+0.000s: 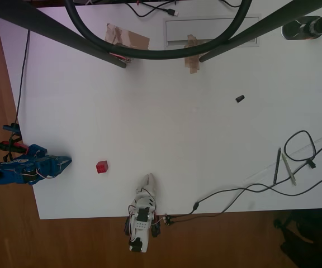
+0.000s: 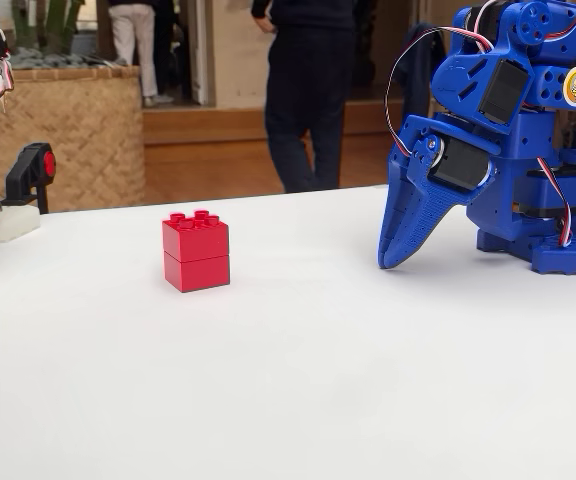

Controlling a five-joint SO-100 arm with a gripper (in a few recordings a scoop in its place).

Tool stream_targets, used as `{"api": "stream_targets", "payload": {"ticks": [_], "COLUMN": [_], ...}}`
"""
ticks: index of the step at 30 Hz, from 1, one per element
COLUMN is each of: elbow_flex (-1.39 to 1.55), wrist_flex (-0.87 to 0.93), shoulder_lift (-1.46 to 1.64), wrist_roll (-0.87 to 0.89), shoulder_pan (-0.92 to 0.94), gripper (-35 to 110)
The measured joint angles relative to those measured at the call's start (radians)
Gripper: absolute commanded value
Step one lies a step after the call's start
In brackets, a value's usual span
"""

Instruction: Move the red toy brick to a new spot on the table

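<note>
1. The brick point(image 1: 102, 166) stands alone on the white surface point(image 1: 178, 123), near its lower-left corner in the overhead view, with bare surface all round it. In the fixed view the brick point(image 2: 196, 251) shows as two stacked pieces with studs on top, upright.
2. The blue arm point(image 1: 27, 167) sits at the left edge in the overhead view, folded low. Its jaws point(image 1: 66, 162) point toward the brick, near it but apart.
3. In the fixed view the jaws point(image 2: 396, 255) tip down onto the surface point(image 2: 288, 400), pressed together, pinching nothing.
4. The lower edge lies just below the brick in the overhead view; a white arm point(image 1: 143, 209) reaches over that edge just right of the brick.
5. Wide open room runs up and to the right of the brick.
6. Well apart: a small black piece point(image 1: 240, 99), two pens point(image 1: 284, 166) and a black cable point(image 1: 261, 187) on the right, taped cardboard point(image 1: 127, 40) near the top edge.
7. Dark stand legs point(image 1: 71, 36) and a hose loop point(image 1: 161, 54) cross the top.
</note>
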Motion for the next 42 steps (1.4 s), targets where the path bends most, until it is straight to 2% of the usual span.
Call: {"api": "stream_targets", "payload": {"ticks": [9,42], "elbow_flex": [0.000,0.000], "wrist_flex": [-0.006,-0.006], "shoulder_lift": [0.000,0.000], "wrist_roll": [0.109,0.109], "shoulder_pan": [-0.038,-0.037], "gripper": [0,0]}}
